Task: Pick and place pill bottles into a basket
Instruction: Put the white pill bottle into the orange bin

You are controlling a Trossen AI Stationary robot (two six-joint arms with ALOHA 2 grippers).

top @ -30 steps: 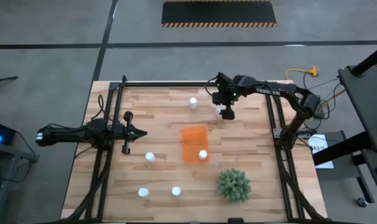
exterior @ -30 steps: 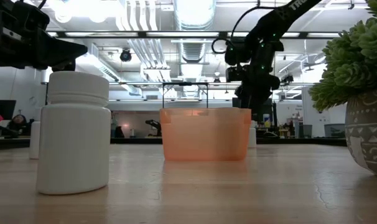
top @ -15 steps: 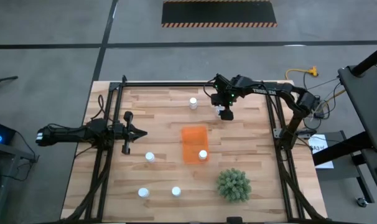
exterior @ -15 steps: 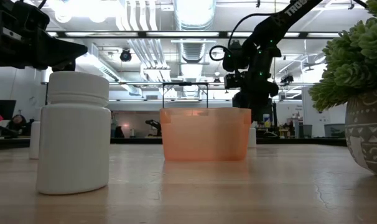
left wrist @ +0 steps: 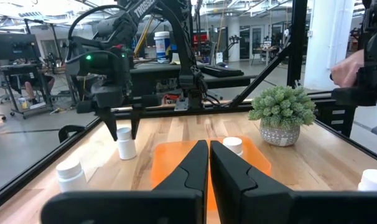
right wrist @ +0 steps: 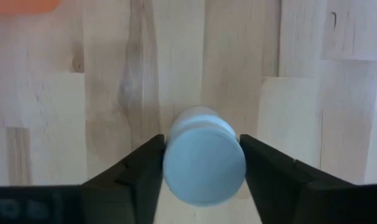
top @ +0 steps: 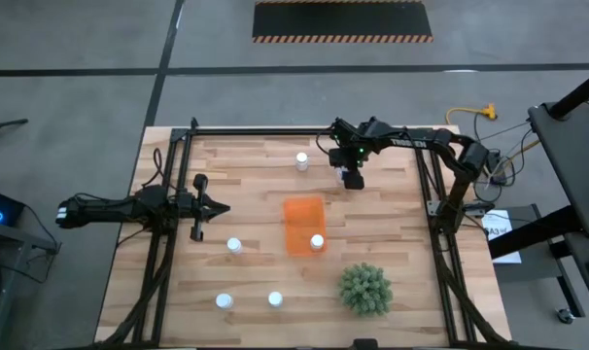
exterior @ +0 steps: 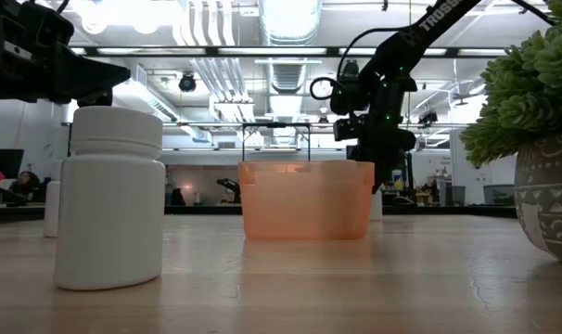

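My right gripper (top: 351, 178) is open at the table's far right. Its two fingers stand on either side of the cap of a white pill bottle (right wrist: 204, 163), which stands upright on the wood; I see no touch in the left wrist view (left wrist: 125, 145). The orange basket (top: 303, 225) sits mid-table with one bottle (top: 317, 242) standing in its near right corner. Another bottle (top: 301, 160) stands at the far middle. Three more (top: 234, 245) (top: 224, 301) (top: 275, 298) stand near left. My left gripper (top: 222, 206) is shut and empty at the left.
A round green spiky plant in a pot (top: 363, 289) stands at the near right, close to the basket. A black frame rail (top: 275, 133) runs around the table. The nearest bottle looms large in the low view (exterior: 109, 199).
My right gripper has come down over the far-right bottle, so its fingers now flank the cap. The bottle has stayed standing on the table.
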